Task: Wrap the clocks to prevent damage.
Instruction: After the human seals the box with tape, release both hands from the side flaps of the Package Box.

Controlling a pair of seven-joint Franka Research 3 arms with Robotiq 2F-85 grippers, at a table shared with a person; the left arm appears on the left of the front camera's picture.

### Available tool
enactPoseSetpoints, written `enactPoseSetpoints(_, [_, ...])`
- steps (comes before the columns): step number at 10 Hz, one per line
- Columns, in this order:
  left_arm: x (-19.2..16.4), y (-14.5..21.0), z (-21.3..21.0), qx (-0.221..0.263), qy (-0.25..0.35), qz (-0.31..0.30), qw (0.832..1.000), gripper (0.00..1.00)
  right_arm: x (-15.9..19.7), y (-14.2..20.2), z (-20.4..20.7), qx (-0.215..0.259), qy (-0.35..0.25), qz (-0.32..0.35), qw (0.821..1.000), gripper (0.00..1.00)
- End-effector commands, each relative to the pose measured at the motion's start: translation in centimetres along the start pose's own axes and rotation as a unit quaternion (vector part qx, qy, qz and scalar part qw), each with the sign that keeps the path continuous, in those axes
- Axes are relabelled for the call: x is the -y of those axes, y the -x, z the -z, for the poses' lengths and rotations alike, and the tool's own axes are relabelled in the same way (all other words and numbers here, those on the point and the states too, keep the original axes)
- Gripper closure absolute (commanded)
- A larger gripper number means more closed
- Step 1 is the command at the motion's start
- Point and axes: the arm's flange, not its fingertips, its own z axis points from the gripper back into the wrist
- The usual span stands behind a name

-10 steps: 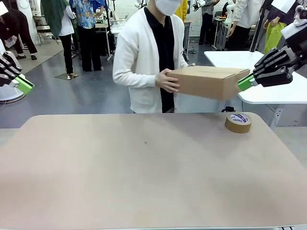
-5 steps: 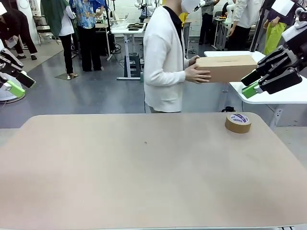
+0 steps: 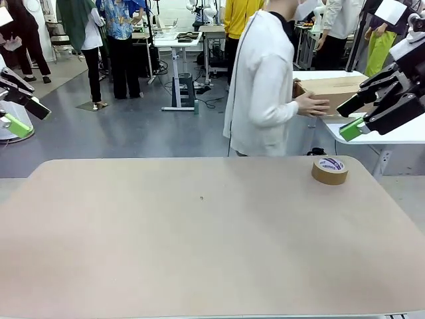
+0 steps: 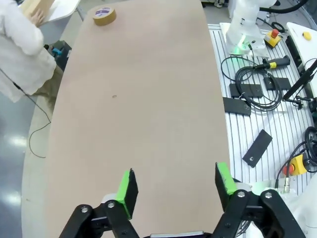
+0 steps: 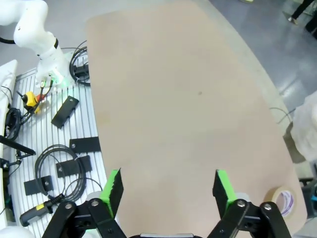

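Both fingers spread wide, holding nothing; person's hands on cardboard box, contents hidden.

person turned away, cardboard box carried to side table

The wide tan table lies bare across its middle and near side, open to passage. One brown roll of packing tape stands near its far right corner.
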Motion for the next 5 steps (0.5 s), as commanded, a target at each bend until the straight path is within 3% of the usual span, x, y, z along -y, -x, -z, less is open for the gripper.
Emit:
enactPoseSetpoints(1, [-0.38,-0.07,-0.34,-0.010,-0.002,-0.014,1.000,0.00,-0.05,0.39,0.03,-0.011,-0.007,0.010,1.000,0.00])
enactPoseSetpoints(5, [-0.42,-0.02,-0.42,-0.012,-0.002,-0.016,1.000,0.00,-0.21,0.45,0.00,-0.016,-0.012,0.007,1.000,0.00])
